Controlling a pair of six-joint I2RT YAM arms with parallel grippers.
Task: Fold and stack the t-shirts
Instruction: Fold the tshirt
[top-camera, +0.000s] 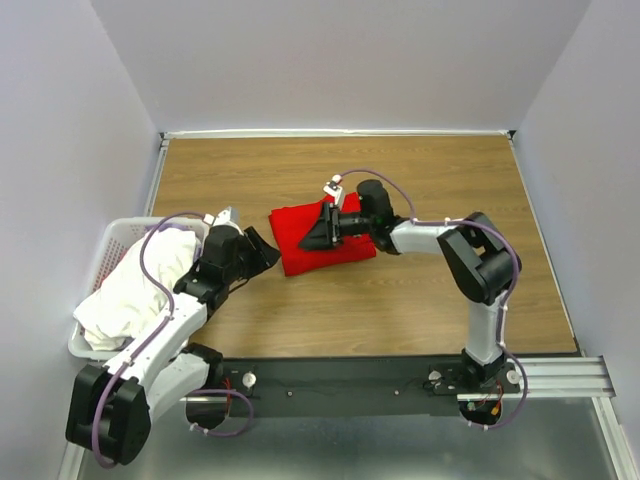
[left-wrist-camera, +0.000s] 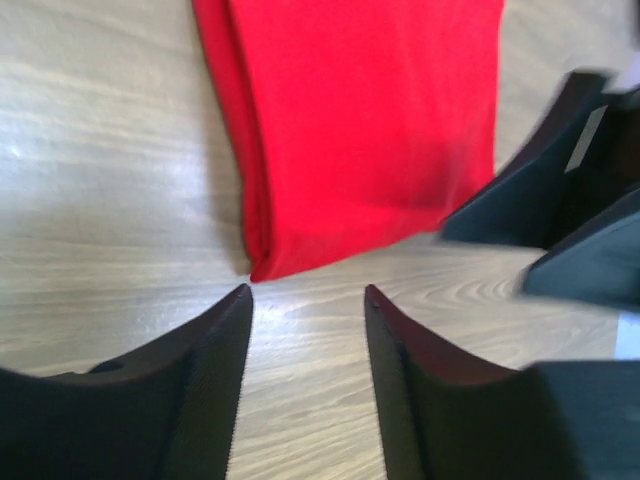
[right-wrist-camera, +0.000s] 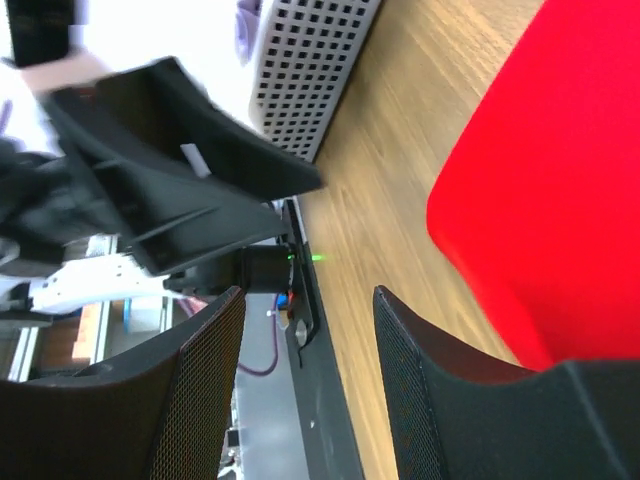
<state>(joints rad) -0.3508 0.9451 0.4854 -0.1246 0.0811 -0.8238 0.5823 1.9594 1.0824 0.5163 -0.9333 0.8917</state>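
Note:
A folded bright red t-shirt (top-camera: 325, 240) lies flat on the wooden table near its middle. It also shows in the left wrist view (left-wrist-camera: 370, 130) and the right wrist view (right-wrist-camera: 560, 190). My left gripper (top-camera: 262, 255) is open and empty just left of the shirt's near left corner, low over the wood (left-wrist-camera: 305, 300). My right gripper (top-camera: 312, 235) is open and empty over the shirt's left part, pointing left (right-wrist-camera: 310, 300). White t-shirts (top-camera: 135, 285) lie heaped in the basket at the left.
A white plastic laundry basket (top-camera: 100, 260) stands at the table's left edge, also in the right wrist view (right-wrist-camera: 310, 60). White walls close in the table at the back and sides. A black rail (top-camera: 400, 375) runs along the near edge.

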